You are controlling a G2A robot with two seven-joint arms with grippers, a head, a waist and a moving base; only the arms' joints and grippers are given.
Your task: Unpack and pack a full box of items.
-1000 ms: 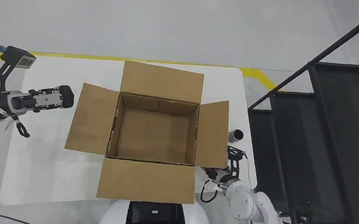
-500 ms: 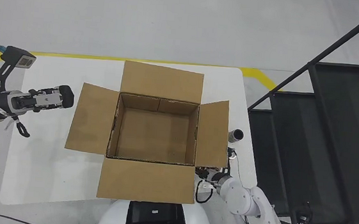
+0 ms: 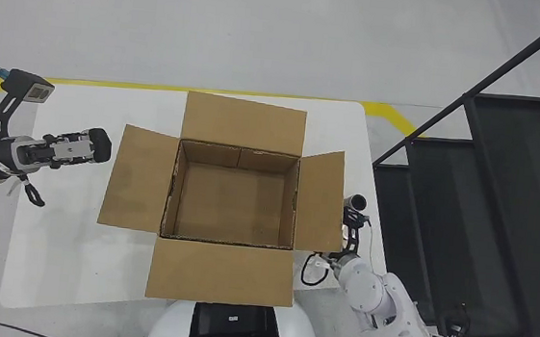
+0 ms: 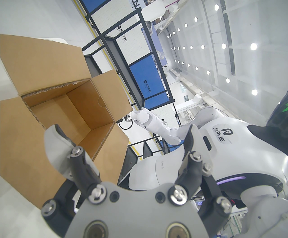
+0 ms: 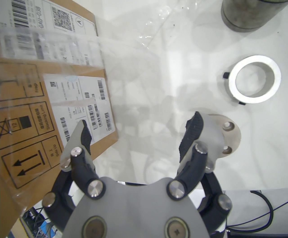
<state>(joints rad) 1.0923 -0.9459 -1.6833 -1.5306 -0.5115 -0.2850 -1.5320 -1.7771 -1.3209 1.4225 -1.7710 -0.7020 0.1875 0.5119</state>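
On the table (image 3: 60,247) the cardboard box (image 3: 233,204) stands open, all four flaps spread and its floor bare. Unpacking therefore looks finished and packing not yet begun. The left gripper (image 4: 122,135) hovers off the box's left flap, fingers spread wide and empty. The right gripper (image 5: 139,119) hangs just off the box's right flap, jaws apart, gripping nothing. Beside that same flap lie a metal cylinder (image 5: 247,13), a ring collar (image 5: 254,78) and a flanged disc (image 5: 227,135), waiting to be packed.
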